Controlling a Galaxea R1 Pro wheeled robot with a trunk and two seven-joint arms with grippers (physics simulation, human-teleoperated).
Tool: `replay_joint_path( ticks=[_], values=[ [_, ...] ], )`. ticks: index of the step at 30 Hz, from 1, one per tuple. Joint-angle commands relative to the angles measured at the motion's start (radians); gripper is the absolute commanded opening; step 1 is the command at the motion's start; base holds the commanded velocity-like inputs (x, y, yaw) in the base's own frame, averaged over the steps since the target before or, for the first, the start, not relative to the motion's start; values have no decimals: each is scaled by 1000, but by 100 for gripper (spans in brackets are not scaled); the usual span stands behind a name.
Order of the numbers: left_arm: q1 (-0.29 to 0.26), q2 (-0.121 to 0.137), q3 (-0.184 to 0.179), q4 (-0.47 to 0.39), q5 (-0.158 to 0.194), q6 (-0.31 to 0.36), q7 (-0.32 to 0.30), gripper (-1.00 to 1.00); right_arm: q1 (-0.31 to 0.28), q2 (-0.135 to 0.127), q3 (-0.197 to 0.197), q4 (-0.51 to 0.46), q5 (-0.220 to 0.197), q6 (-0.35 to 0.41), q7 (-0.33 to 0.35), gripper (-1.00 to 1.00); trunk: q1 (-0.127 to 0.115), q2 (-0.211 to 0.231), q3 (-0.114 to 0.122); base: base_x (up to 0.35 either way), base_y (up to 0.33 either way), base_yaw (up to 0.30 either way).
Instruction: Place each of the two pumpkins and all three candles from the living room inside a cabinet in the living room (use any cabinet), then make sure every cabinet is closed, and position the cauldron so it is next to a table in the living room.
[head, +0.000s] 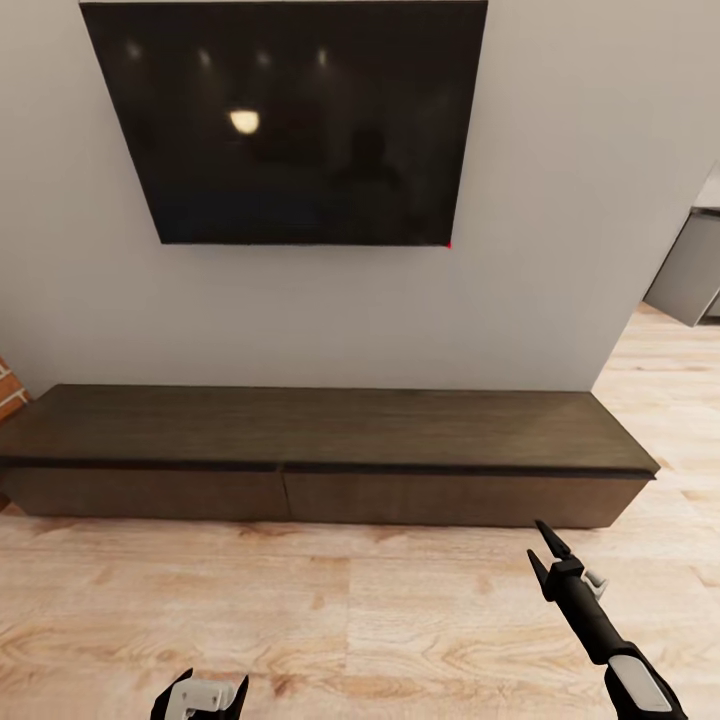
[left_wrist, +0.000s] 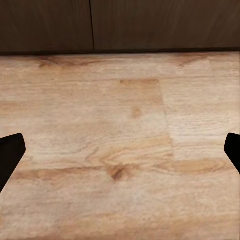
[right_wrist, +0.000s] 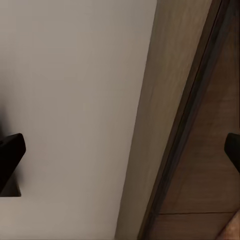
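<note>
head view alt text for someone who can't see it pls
A long low dark-brown cabinet stands closed against a pale wall beneath a wall-mounted black TV. The right tool reaches over the wood floor toward it.

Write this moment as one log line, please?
facing: cabinet, front panels shut | left gripper: open, empty, over floor | right gripper: open, empty, raised toward cabinet

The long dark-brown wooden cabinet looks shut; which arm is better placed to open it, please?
Probably the right: its open gripper is raised near the cabinet front, while the left gripper hangs low over the floor.
</note>
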Motion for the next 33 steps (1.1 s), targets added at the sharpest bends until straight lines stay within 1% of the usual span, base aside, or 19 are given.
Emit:
replay_joint_path(
  ticks=[1, 14, 19, 24, 28, 33],
  values=[
    [0, 0, 0, 0, 2, -2, -3, 100, -1, 0, -2, 1, -6, 9, 1, 100, 4, -8, -4, 0, 0, 0],
    [0, 0, 0, 0, 2, -2, -3, 100, -1, 0, -2, 0, -8, 9, 0, 100, 54, -99, -45, 0, 0, 0],
    [2, 0, 0, 0, 3, -2, -4, 100, -1, 0, -2, 0, -8, 9, 0, 100, 54, -99, -45, 0, 0, 0],
    [17, 0, 0, -3, 2, -3, -4, 100, -2, -3, -2, 1, -7, 9, 0, 100, 54, -99, -45, 8, 0, 0],
    [23, 0, 0, -4, 0, -2, -4, 100, -2, -9, -2, 3, -6, 9, 2, 100, 54, -99, -45, 183, 39, 0],
    [24, 0, -1, -5, 0, -2, -3, 100, -2, -13, -2, 6, -6, 9, 2, 100, 54, -99, -45, 289, 42, 0]
  ],
)
